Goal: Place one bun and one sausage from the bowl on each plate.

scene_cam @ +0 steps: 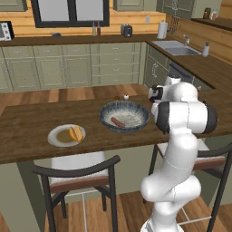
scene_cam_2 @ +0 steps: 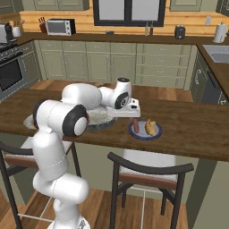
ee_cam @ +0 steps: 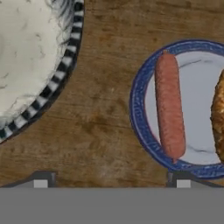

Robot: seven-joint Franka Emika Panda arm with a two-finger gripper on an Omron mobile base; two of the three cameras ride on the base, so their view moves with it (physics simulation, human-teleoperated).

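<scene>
Hand view, nearest: two dark fingers [ee_cam: 40, 179] at the bottom edge, set wide apart, nothing between them. Gripper [ee_cam: 111, 181] hangs over bare counter [ee_cam: 100, 131], between bowl and blue-rimmed plate.

Blue-rimmed plate [ee_cam: 139, 127], right of frame: one sausage [ee_cam: 169, 105] lies along its left side, a bun [ee_cam: 218, 118] beside it, cut off by the right edge. Judged complete: one of each.

Bowl [ee_cam: 65, 65], upper left of hand view: only the rim and some pale inside visible. Left base view shows the whole bowl [scene_cam: 124, 116] at centre with one sausage [scene_cam: 118, 122] left in it; no bun visible there.

White plate [scene_cam: 55, 136], left of centre in left base view: holds a bun [scene_cam: 76, 133] only. Judged remaining: that last sausage to this plate.

Hard to read: in right base view the arm covers most of the bowl and the white plate; the fingers are hidden behind the hand there.
</scene>
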